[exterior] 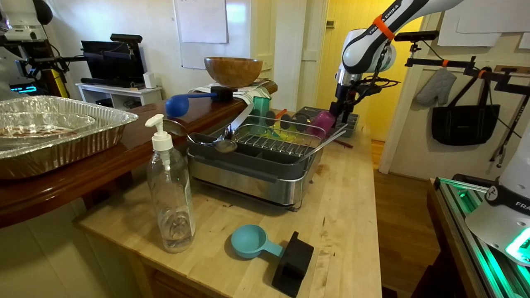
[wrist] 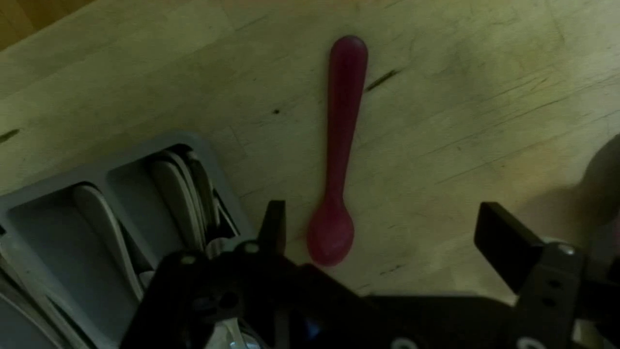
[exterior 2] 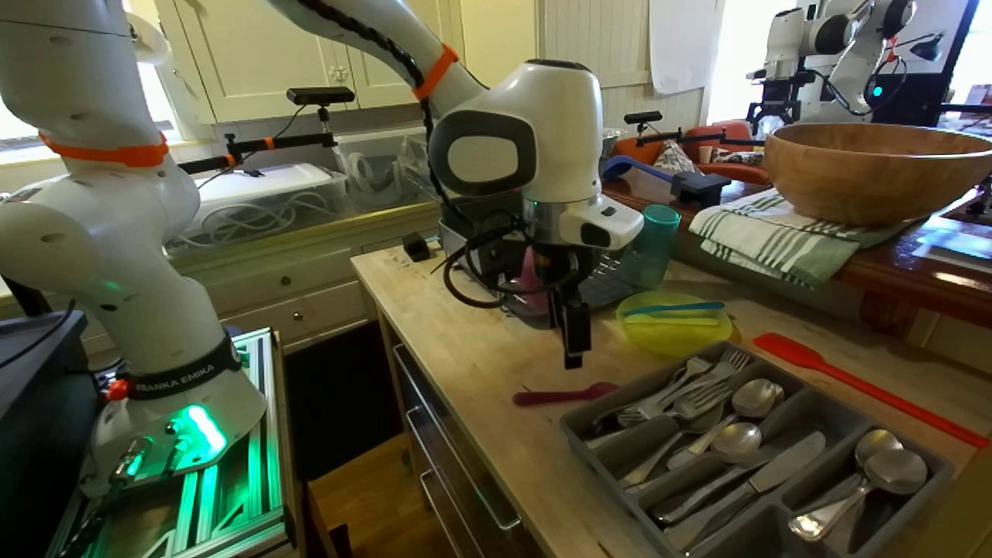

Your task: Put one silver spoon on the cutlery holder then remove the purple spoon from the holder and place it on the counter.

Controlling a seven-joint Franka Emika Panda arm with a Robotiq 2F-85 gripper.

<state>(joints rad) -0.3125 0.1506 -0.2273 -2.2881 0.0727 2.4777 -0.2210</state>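
The purple spoon (exterior 2: 564,394) lies flat on the wooden counter (exterior 2: 465,372), beside a grey cutlery tray (exterior 2: 577,434). In the wrist view the spoon (wrist: 341,131) has its bowl toward my gripper. The dark-grey cutlery holder (exterior: 265,167) hangs at the near end of the dish rack, with silver utensils sticking out, including a silver spoon (exterior: 225,145). More silver spoons (exterior 2: 736,440) lie in the tray. My gripper (wrist: 382,228) is open and empty above the counter; in the wrist view the spoon's bowl shows between its fingers, nearer the left one. The gripper also shows in both exterior views (exterior: 341,111) (exterior 2: 572,333).
The dish rack (exterior: 248,178) holds a pink cup (exterior: 322,123) and a teal cup (exterior 2: 651,244). A yellow plate (exterior 2: 666,341) and a red spatula (exterior 2: 868,387) lie on the counter. A pump bottle (exterior: 172,198) and a teal scoop (exterior: 250,242) stand at the counter's other end.
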